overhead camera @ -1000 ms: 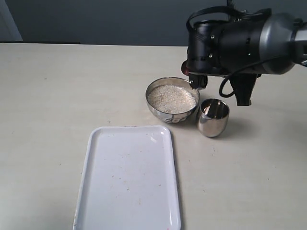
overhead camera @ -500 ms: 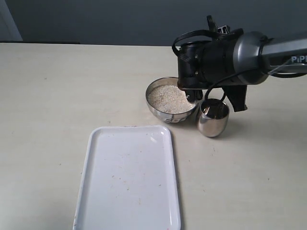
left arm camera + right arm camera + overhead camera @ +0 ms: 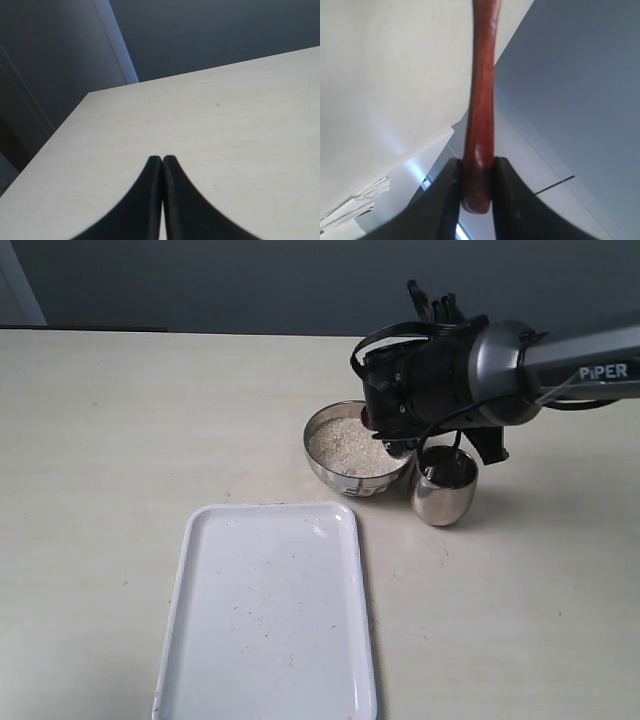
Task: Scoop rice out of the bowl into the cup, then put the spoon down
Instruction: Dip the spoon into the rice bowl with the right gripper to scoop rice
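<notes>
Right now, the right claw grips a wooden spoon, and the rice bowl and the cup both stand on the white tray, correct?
Not quite. The bowl and the cup stand on the bare table, apart from the white tray, which holds neither. The exterior view shows it. The right claw does grip the wooden spoon.

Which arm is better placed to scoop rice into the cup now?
Right. The right end effector grips the spoon at the bowl and cup; the left end effector is shut, empty, seeing only table.
</notes>
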`<action>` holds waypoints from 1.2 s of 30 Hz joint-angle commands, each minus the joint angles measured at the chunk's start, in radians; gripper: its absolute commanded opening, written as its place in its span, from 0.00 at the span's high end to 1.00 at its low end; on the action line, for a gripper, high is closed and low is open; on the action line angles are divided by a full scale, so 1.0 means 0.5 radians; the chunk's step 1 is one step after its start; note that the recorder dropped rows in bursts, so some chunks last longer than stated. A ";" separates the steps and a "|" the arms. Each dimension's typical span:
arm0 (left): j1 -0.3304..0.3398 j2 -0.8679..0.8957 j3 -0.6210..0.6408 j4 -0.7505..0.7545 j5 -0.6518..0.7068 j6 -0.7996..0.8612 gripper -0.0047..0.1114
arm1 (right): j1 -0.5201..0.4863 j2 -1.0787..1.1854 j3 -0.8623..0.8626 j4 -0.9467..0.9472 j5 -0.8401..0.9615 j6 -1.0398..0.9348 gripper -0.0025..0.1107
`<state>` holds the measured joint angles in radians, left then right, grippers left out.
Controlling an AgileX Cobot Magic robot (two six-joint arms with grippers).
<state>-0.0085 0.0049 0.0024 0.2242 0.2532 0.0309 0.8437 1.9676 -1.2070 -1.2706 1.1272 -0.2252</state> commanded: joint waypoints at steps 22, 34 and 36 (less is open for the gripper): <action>0.012 -0.010 -0.005 0.000 -0.021 -0.010 0.96 | 0.016 0.149 -0.011 -0.111 -0.136 -0.015 0.98; -0.009 -0.010 -0.005 0.000 -0.022 -0.010 0.96 | 0.083 0.198 -0.021 -0.001 -0.156 -0.020 0.98; -0.009 -0.010 -0.005 0.000 -0.022 -0.010 0.96 | 0.083 0.194 -0.066 0.128 -0.142 -0.031 0.98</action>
<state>-0.0085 0.0049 0.0024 0.2242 0.2532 0.0309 0.8844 2.0687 -1.2166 -1.2682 1.0410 -0.2284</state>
